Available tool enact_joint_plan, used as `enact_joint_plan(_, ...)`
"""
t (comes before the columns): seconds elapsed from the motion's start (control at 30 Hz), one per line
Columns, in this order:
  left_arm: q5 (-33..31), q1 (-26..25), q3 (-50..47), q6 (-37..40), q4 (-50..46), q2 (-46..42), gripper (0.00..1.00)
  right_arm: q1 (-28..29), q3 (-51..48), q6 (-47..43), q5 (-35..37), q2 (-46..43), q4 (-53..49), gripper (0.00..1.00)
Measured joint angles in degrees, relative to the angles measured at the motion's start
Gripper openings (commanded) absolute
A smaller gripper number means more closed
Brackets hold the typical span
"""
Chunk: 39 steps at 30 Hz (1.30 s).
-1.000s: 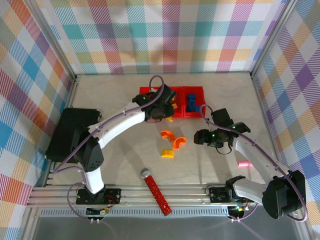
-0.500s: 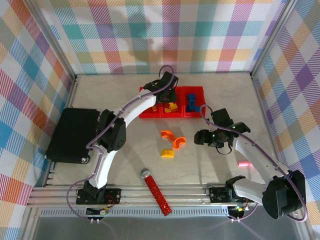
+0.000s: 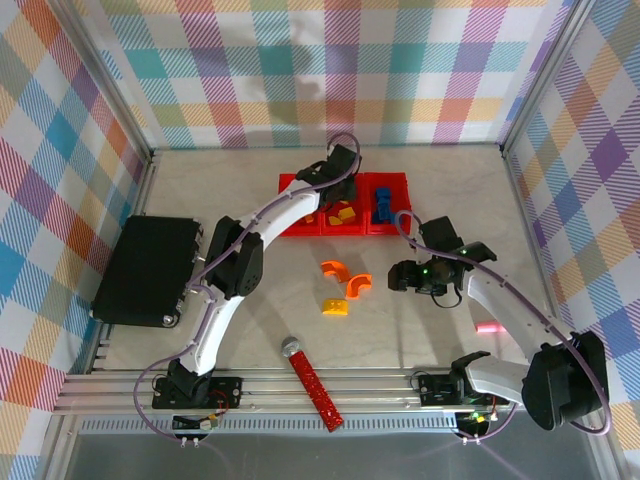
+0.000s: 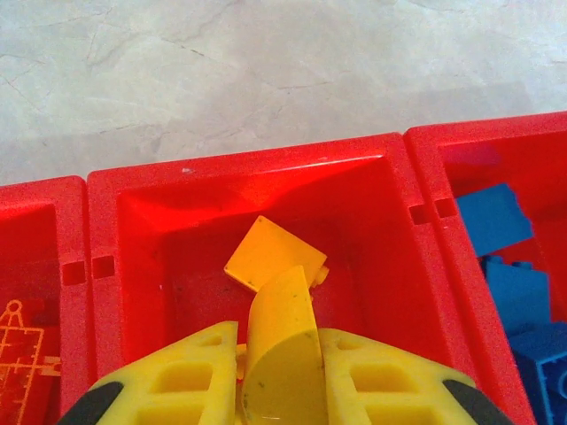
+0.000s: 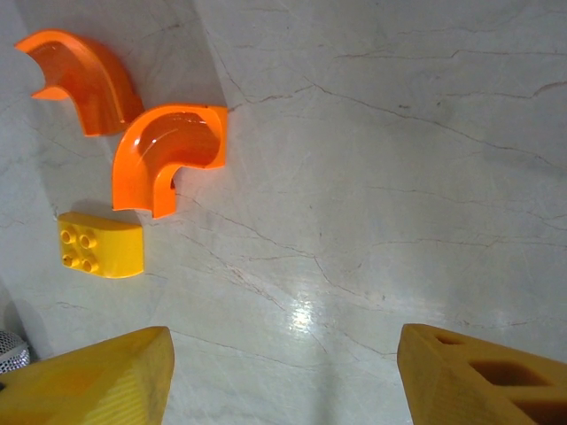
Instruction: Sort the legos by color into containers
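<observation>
Three joined red containers (image 3: 300,185) stand at the back middle of the table. My left gripper (image 4: 279,359) is shut on a curved yellow lego (image 4: 282,314), held just over the middle bin (image 4: 390,190). A flat yellow lego (image 4: 273,254) lies in that bin. Blue legos (image 4: 500,257) fill the right bin. From above, my left gripper (image 3: 338,178) reaches over the bins. My right gripper (image 5: 283,372) is open over bare table with nothing between its fingers. Two orange arches (image 5: 84,80) (image 5: 168,159) and a yellow lego (image 5: 99,245) lie to its left.
A large black case (image 3: 145,270) sits at the left edge. A red studded stick (image 3: 312,385) with a grey end lies near the front rail. A small pink piece (image 3: 487,328) lies beside the right arm. Checked walls close in three sides.
My left arm has stretched farther back, carrying the yellow lego from the bins' front edge to over the middle bin. The right arm has hardly moved.
</observation>
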Motion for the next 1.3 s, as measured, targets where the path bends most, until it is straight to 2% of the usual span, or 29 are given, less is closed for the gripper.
enact_joint_plan(0.13,-0.94,0.11,0.00,1.18,0.02,0.26,0.23,0.00,0.00,-0.20,-0.04,0.98,0.02,0.68)
enact_joint_plan(0.43,-2.58,0.22,0.17,4.11,0.13,0.26,0.52,0.00,0.00,-0.20,-0.04,0.11,-0.07,0.68)
enact_joint_plan(0.7,0.81,0.22,0.26,5.44,0.15,0.24,0.67,0.00,0.00,-0.15,-0.07,-3.89,-1.42,0.69)
enact_joint_plan(0.87,5.70,0.22,-3.52,7.87,1.20,-4.33,1.00,0.00,0.24,0.07,-0.04,-7.41,-3.19,0.70)
enact_joint_plan(1.07,13.14,0.20,-16.87,11.91,5.20,-22.18,1.00,0.00,0.66,0.96,-0.04,-11.89,-4.81,0.72)
enact_joint_plan(1.3,24.41,-0.48,-28.09,21.03,3.02,-39.45,1.00,0.00,0.74,2.27,0.24,-15.10,-6.27,0.73)
